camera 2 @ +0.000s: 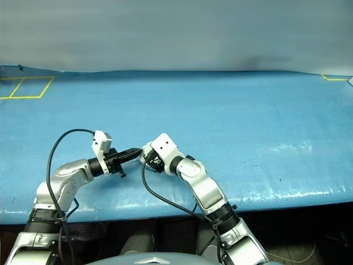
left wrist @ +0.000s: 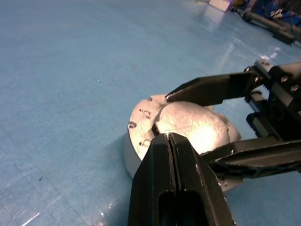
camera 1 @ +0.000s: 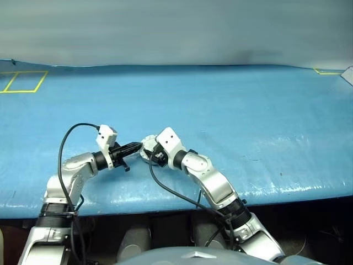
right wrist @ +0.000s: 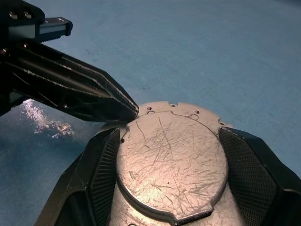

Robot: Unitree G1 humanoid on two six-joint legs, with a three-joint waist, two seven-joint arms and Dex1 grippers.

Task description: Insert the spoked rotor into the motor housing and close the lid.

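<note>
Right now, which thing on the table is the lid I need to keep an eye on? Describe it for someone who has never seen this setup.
Start at the blue table and go to its near edge, where the two arms meet. Between the right gripper's black fingers sits a round silver motor housing. The lid is the scratched, plain grey disc lying on top of it, with the shut left gripper tip at its edge.

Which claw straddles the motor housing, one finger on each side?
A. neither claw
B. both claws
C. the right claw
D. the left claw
C: the right claw has a finger on each side of the motor housing, while the shut left claw only points its tip at the lid's edge.
</note>
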